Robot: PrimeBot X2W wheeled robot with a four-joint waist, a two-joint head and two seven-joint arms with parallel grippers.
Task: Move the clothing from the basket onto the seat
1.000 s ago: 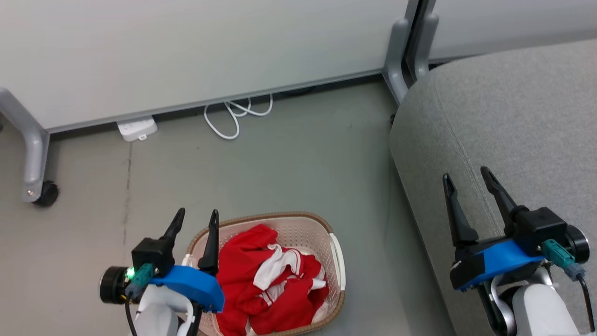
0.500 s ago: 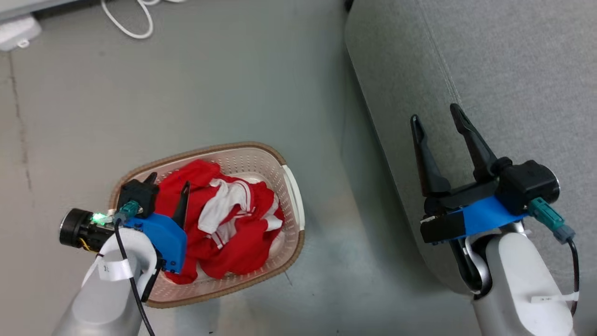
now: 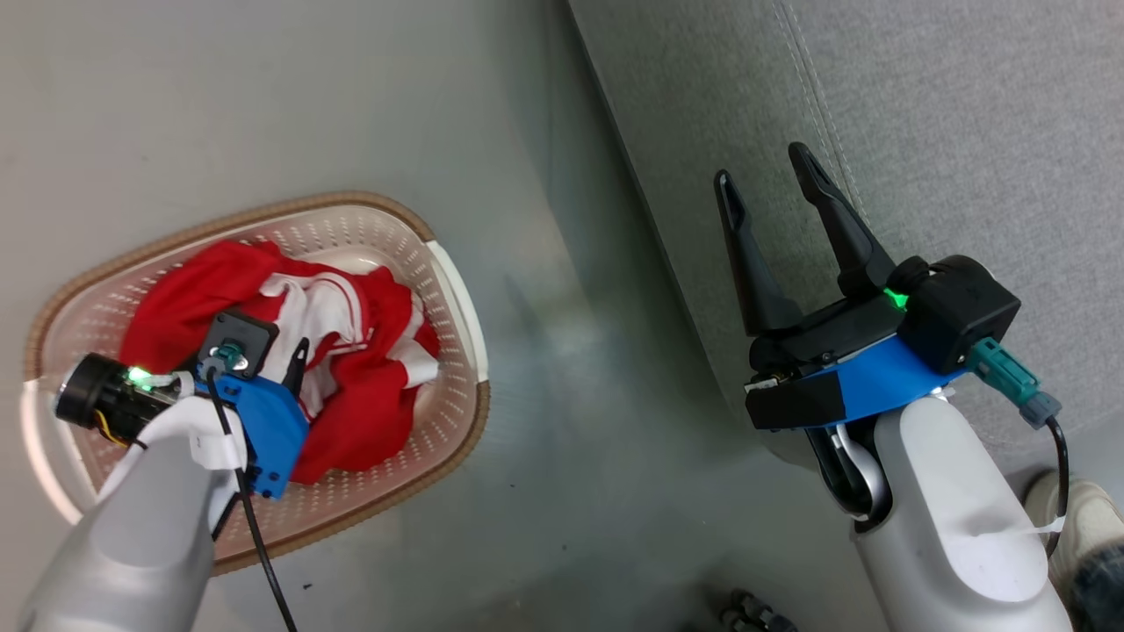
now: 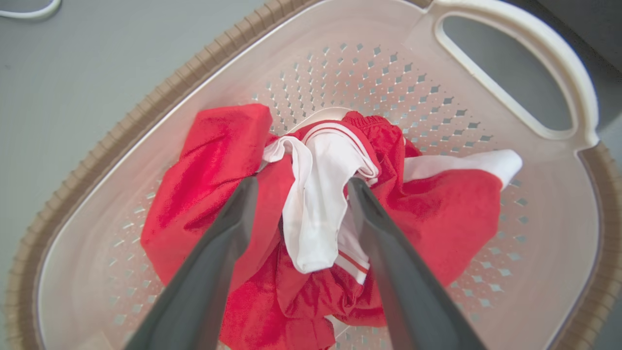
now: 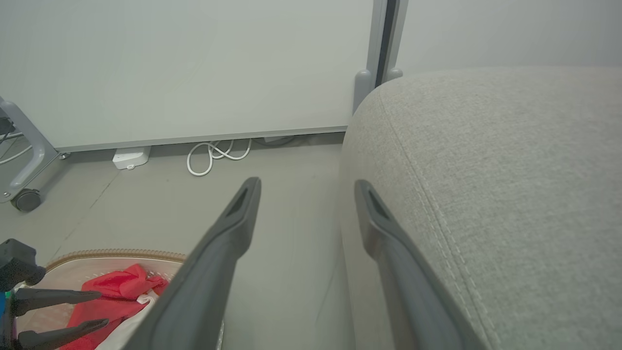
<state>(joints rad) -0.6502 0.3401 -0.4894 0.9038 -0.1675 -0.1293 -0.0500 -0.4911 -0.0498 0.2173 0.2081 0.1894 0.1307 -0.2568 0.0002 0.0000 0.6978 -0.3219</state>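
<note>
Two open, empty claws: left gripper [image 4: 302,183] lower left, over clothing [image 3: 369,421] in basket [image 3: 452,290]; right gripper [image 3: 762,167] centre right, over seat [image 3: 966,114].

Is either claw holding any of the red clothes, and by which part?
Nothing is held. The left gripper hangs open over the clothing in the basket; the right gripper is open by the seat, empty.

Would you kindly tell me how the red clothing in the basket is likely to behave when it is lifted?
The clothing lies crumpled in soft folds, so it will probably hang limp and trail. It looks thin, so it is likely light. Its sheen suggests it could slip from the left gripper unless a thick fold is pinched.
</note>
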